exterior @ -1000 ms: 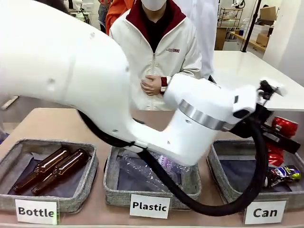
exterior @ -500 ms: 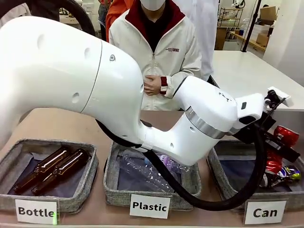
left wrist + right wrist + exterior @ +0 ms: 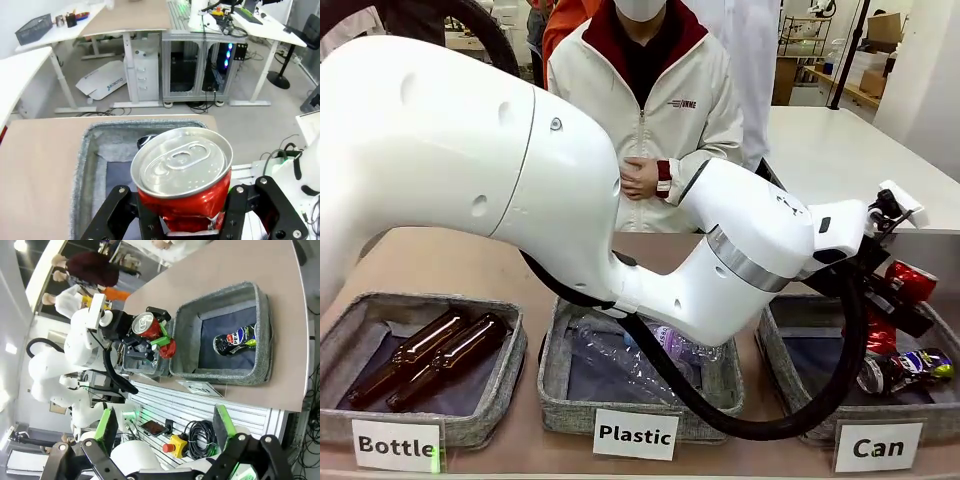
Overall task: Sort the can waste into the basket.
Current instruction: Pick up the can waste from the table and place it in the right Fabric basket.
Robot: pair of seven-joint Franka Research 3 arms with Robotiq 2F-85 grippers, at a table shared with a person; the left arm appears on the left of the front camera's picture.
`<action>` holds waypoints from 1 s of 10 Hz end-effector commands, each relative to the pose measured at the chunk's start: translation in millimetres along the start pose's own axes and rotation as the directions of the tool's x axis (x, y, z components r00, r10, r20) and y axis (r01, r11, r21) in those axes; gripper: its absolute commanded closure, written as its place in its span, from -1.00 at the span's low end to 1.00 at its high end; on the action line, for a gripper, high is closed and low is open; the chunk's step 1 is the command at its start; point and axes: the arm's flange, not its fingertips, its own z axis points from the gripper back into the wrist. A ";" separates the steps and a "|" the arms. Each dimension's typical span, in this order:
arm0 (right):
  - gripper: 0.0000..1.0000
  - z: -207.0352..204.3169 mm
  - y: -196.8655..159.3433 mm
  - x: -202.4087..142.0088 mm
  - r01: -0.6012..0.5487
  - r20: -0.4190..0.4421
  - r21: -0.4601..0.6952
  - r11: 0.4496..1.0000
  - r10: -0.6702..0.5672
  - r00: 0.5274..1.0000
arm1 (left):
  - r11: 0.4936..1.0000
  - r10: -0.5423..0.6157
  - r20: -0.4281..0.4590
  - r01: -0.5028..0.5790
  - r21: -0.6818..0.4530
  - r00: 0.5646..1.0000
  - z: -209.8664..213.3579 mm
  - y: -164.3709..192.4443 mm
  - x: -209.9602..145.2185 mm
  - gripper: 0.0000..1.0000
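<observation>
My left arm reaches across to the right, and its gripper (image 3: 895, 300) hangs over the grey basket (image 3: 775, 345) labelled "Can" (image 3: 877, 447). The jaws are shut on a crushed red can (image 3: 908, 278) with a silver top. In the left wrist view the red can (image 3: 182, 170) sits between the black fingers (image 3: 115, 212), above the basket's rim (image 3: 82, 165). A dark crushed can (image 3: 905, 367) with blue-yellow print lies inside the basket. The right wrist view shows the basket (image 3: 265, 330), the dark can (image 3: 235, 340) and the held red can (image 3: 146, 324) from afar. My right gripper (image 3: 164, 415) stands open and holds nothing.
A "Plastic" basket (image 3: 552, 370) with clear bottles (image 3: 630, 360) stands in the middle. A "Bottle" basket (image 3: 340, 345) with two brown bottles (image 3: 440, 355) stands at the left. A person waits at the far side with hands clasped (image 3: 642, 180). My left arm's bulk spans the table.
My left arm has swung and settled over the Can basket, and the red can has shifted slightly left. The dark can in the basket lies where it did.
</observation>
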 end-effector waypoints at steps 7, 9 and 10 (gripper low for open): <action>-1.00 5.2 3.9 -2.3 0.016 0.011 0.000 1.000 -0.016 1.000 | 0.997 -0.029 0.057 0.025 0.076 0.998 26.9 5.6 -0.4 -1.00; -1.00 5.2 3.9 -2.3 0.016 0.011 0.000 1.000 -0.016 1.000 | 0.992 -0.036 0.123 0.021 0.122 0.992 55.7 9.2 2.6 -1.00; -1.00 5.2 3.9 -2.3 0.016 0.011 0.000 1.000 -0.016 1.000 | 0.989 -0.037 0.160 0.013 0.145 0.986 75.2 9.5 2.2 -1.00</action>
